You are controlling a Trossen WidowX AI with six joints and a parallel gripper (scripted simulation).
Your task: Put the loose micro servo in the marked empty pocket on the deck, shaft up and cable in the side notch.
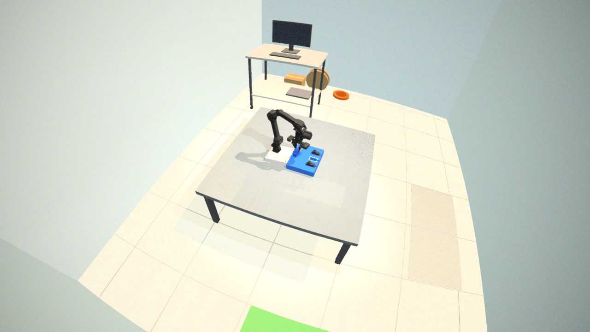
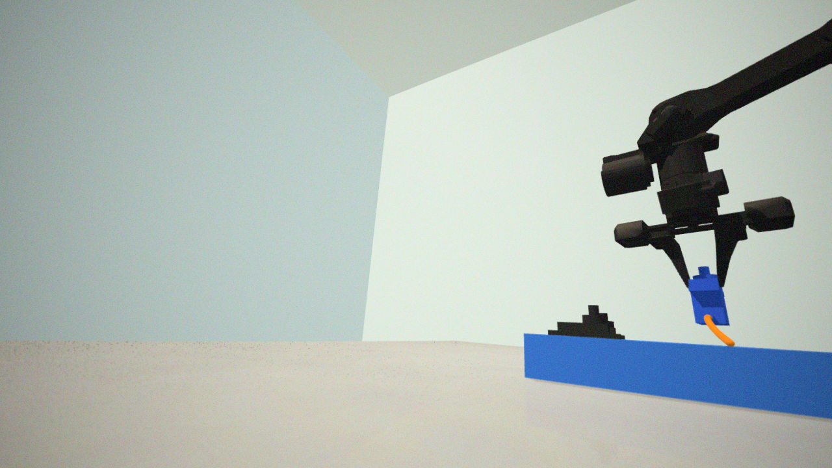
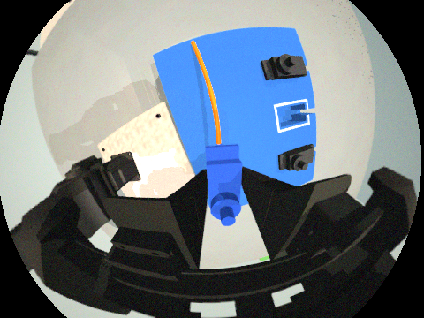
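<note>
The loose micro servo [image 1: 296, 152] [image 2: 707, 296] [image 3: 223, 177] is blue, with its output shaft pointing up. My gripper [image 2: 705, 284] [image 3: 224, 187] is shut on it and holds it a little above the blue deck [image 1: 298, 168] [image 2: 657, 366] [image 3: 247, 53]. Its orange cable [image 2: 719, 330] [image 3: 210, 90] runs out from the lower body and slopes down toward the deck. The marked pocket [image 3: 291, 116] is outlined in white and empty, with its side notch toward the deck's edge; its outline [image 1: 309, 158] also shows in the top view.
Two black servos sit on the deck on either side of the pocket, one [image 1: 315, 152] [image 3: 284, 67] and another [image 1: 310, 164] [image 3: 298, 158]. A pale base plate [image 1: 272, 156] [image 3: 146, 132] adjoins the deck. The grey table [image 1: 268, 198] lies beneath.
</note>
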